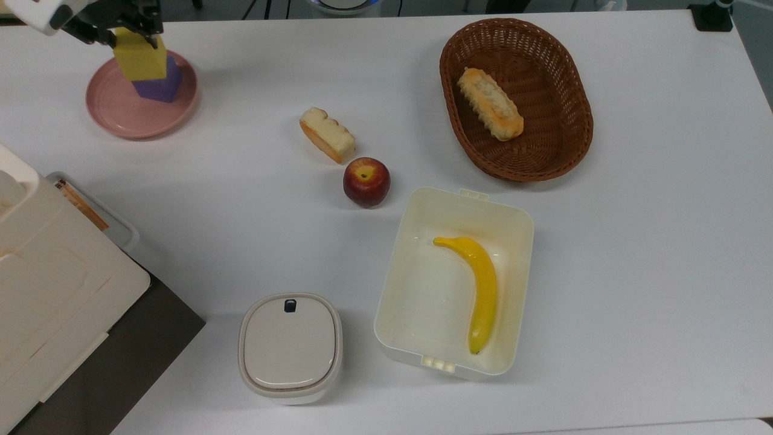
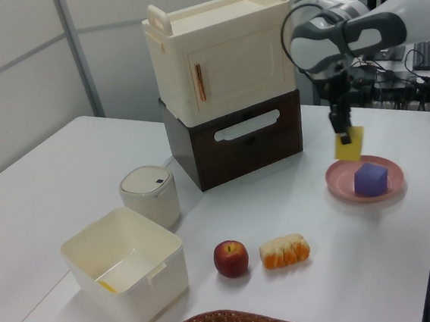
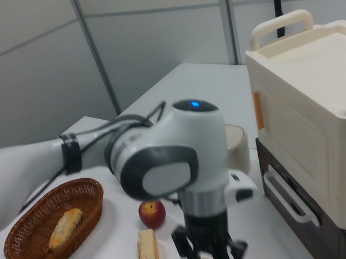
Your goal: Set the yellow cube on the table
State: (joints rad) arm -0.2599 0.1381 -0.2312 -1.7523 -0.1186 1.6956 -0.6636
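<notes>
One white table carries everything, and at its edge stand two stacked cabinets, a cream one with two handles on top of a dark brown one. One Panda arm reaches in over the top view's upper left corner. Next in size come one oval wicker basket holding one long bread roll, and one open cream box holding one yellow banana. Beside the box sits one lidded grey-white container. One round pink plate lies at the top view's upper left, with one purple block resting on it. The gripper hangs above the plate's far rim in the left view, its fingers clamped on the upper part of the one yellow cube, which hangs tilted in the air, clear of the purple block and above the plate, not touching the table. In the top view the cube overlaps the purple block beneath it. On the bare table between plate and box lie one slice of bread and, just beside it, one red apple.
</notes>
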